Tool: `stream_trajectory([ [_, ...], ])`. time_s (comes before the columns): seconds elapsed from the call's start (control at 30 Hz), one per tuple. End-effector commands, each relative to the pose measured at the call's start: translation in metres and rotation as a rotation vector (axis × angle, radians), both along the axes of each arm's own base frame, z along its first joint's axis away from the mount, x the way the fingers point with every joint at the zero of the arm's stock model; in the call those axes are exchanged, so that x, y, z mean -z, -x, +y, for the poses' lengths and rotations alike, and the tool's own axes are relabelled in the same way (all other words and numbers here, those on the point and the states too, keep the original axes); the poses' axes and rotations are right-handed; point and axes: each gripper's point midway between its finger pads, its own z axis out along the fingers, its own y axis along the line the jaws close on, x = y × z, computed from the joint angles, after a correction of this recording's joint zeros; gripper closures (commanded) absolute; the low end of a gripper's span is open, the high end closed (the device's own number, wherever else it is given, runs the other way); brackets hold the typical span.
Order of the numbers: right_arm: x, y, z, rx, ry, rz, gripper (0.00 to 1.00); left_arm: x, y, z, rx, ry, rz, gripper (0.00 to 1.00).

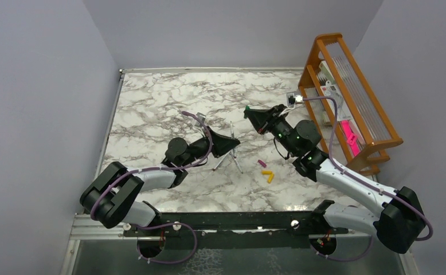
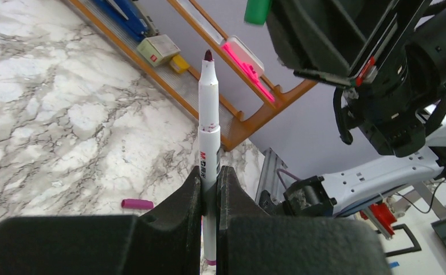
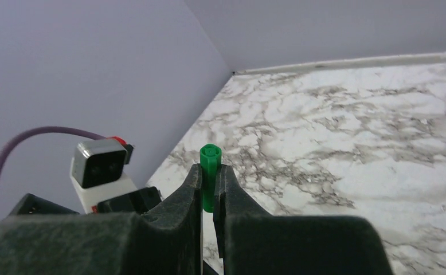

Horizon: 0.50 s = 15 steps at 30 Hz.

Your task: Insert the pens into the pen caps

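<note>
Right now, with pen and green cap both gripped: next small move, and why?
Probably nudge the right pincer so the green cap lines up with the pen tip. The left pincer holds the pen clamped, tip free; in the left wrist view the cap sits apart, off the tip's axis.

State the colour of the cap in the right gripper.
The cap is green, clearest in the right wrist view.

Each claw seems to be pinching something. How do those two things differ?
The pen in the left gripper is long and slim; the green cap in the right gripper is short and stubby. The pen is white with a dark red tip; the green cap is one solid colour. The pen sticks far out of its grip; the green cap barely pokes out. Both are pinched between shut jaws.
</note>
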Motion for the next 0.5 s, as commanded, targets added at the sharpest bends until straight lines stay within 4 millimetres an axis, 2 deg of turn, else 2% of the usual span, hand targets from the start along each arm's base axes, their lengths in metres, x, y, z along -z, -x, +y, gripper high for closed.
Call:
stream_trajectory([
  [0.0,-0.038,0.012,0.009,-0.09,-0.093,-0.138,0.98,-0.009,0.01,-0.013,0.055,0.008,-0.064,1.0],
  [0.17,-0.045,0.019,0.011,-0.123,-0.093,-0.164,0.98,-0.008,0.009,-0.023,0.07,-0.013,-0.059,1.0],
  [0.47,-0.027,0.022,0.018,-0.167,-0.042,-0.139,0.98,-0.011,0.012,-0.031,0.085,-0.039,-0.086,1.0],
])
